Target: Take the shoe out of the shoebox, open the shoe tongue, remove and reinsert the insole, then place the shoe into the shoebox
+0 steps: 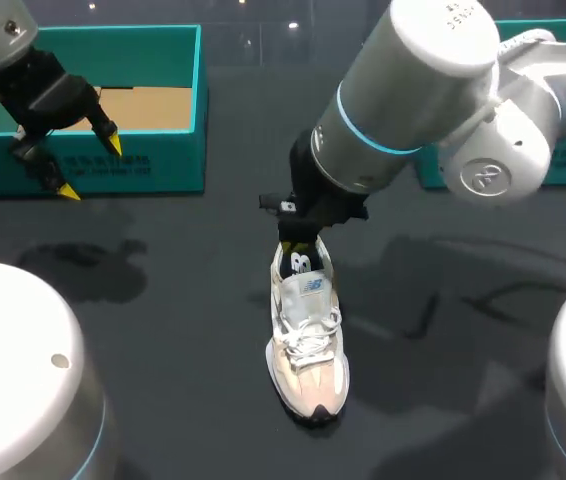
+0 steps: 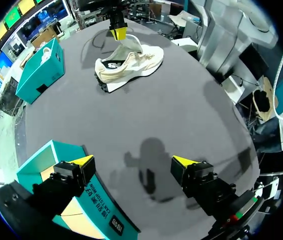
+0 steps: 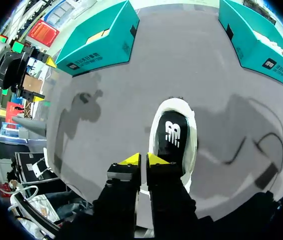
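Dark table (image 1: 183, 380), overhead: the shoe (image 1: 308, 340) is lying mid-table, out of the shoebox (image 1: 163, 150), toe toward the robot, the right gripper (image 1: 301, 248) sitting at its heel. Left wrist: the left gripper (image 2: 134, 161) is hanging wide open, empty, well away. Right wrist: closed fingers (image 3: 130, 160) are pinching the heel rim, shoe opening just ahead.

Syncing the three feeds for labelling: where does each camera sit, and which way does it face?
Head view: fixed above and behind, looking down on the table; shows left gripper at a shoebox, right arm over the shoe.
Left wrist view: on the left wrist, facing across the table; the open left gripper shows.
Right wrist view: on the right wrist, facing down into the shoe; right gripper shows.
Shared: all three show the shoe.
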{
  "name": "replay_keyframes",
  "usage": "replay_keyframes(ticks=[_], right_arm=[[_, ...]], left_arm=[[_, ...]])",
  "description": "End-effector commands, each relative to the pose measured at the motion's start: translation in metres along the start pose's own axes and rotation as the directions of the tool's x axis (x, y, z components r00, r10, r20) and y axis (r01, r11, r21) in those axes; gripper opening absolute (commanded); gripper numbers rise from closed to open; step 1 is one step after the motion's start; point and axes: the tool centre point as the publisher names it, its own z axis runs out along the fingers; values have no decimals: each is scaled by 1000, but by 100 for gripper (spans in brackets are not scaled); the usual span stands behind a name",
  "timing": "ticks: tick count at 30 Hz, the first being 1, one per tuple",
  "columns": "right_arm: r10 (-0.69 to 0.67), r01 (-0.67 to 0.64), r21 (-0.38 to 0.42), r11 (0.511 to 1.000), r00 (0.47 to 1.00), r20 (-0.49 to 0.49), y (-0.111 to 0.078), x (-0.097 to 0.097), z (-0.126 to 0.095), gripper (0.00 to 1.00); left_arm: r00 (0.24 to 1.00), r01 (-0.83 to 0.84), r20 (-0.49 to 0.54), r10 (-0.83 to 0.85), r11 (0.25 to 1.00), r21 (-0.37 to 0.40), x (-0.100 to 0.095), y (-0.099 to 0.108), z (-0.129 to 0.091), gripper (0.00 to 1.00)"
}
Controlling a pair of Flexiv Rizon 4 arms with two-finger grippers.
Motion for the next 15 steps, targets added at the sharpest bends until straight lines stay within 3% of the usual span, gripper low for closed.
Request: replay_keyframes(ticks=[1, 3, 5, 15], right_arm=[[23, -14, -53, 998, 984, 175, -2, 12, 5, 0], [61, -32, -101, 994, 953, 297, 1, 9, 4, 0], [102, -51, -154, 987, 931, 349, 3, 4, 1, 0], [102, -51, -154, 987, 931, 349, 3, 4, 1, 0]], left_arm=[[1000, -1, -2, 1, 1000, -2, 0, 0, 0, 100], [1000, -1, -2, 1, 1000, -2, 0, 0, 0, 100], [1000, -1, -2, 1, 1000, -2, 0, 0, 0, 100], [1000, -1, -2, 1, 1000, -2, 0, 0, 0, 100]])
